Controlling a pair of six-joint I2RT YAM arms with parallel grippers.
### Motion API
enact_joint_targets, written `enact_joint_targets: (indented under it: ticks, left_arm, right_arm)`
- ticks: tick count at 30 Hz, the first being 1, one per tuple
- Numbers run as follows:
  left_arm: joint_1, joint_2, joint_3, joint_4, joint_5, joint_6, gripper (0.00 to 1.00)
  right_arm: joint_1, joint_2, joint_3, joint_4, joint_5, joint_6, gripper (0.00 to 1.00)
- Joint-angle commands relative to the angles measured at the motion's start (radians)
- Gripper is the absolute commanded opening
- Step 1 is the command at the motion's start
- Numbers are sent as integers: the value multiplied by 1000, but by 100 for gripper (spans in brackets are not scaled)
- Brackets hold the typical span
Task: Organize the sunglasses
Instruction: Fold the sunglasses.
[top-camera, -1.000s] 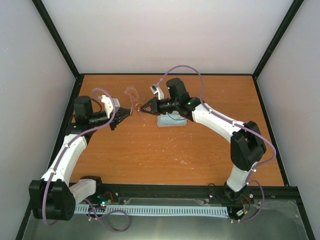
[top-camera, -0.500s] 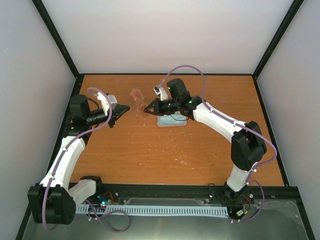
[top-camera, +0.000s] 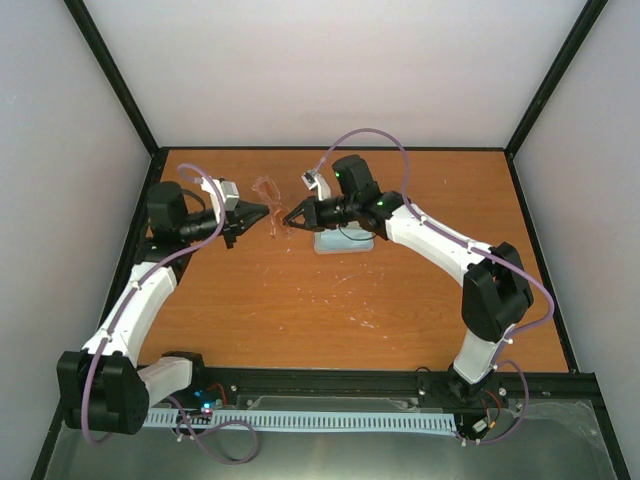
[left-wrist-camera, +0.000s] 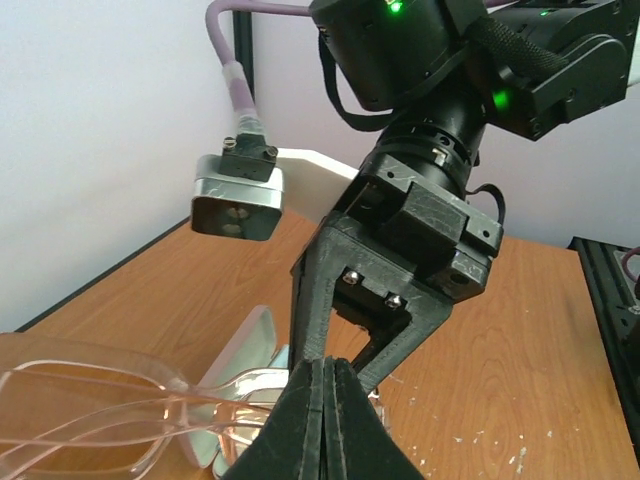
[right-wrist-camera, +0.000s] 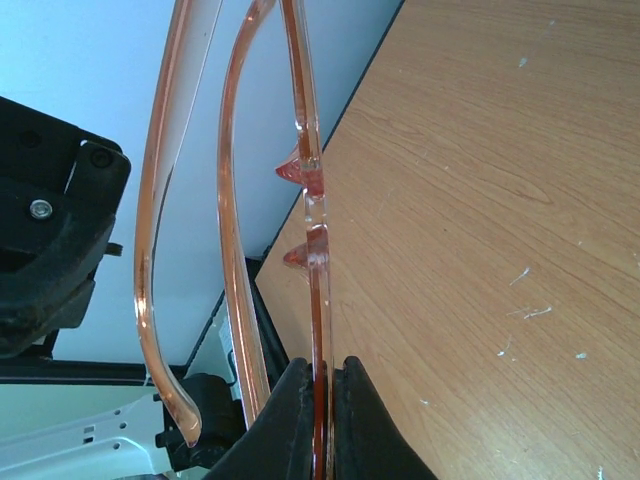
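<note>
After its fingers had drawn together a moment earlier, the left gripper (top-camera: 258, 212) had moved back in with its tip at the thin arms of the sunglasses (top-camera: 268, 192). Whether it pinched one I could not tell. The right gripper (top-camera: 291, 217) was clamped on the frame's rim, holding the pair up above the far left of the worktop (top-camera: 400, 300). That looked like folding the arms flat, an early step towards stowing them.

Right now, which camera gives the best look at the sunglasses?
Right wrist: the sunglasses fill the frame, nose pads and temples sharp, rim pinched in the right gripper. Left wrist shows only a lens and temples at the bottom corner. Top external shows the whole pair, small and faint.
</note>
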Motion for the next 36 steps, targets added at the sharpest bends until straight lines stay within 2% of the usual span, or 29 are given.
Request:
enact_joint_targets:
  ticks: [1,16,20,22,26,28,30,32,36]
  left_arm:
    - [-19,12,7,59,30,-33,1]
    - [-66,105,-19,46,5,44,1]
    - [-70,103,-4,32,5,52,2]
    - [-70,85,11,-7,-4,74,10]
    - [-70,5,23,-90,-22,117,34]
    - [-67,-34,31,-120,-17,120,37]
    - [-64,-61,41,-147,-18,115,35]
    - [-58,-67,54,-161,-25,108,29]
    - [-48,4,100,-204,-21,129,22]
  right_arm:
    - [7,-20,38,45,-33,-2,3]
    - [21,-35,73,118,-168,25,4]
    - [18,-41,79,32,-71,-16,3]
    - [7,-43,57,-5,-31,-18,3]
    - [-31,-67,-3,-45,5,-39,3]
    - [-56,-86,-35,-76,4,-61,3]
    - [-93,-114,-63,-113,-2,-91,3]
    - [-124,-143,-85,-169,-17,-127,3]
    - [-144,-192,-98,-306,-57,-225,3]
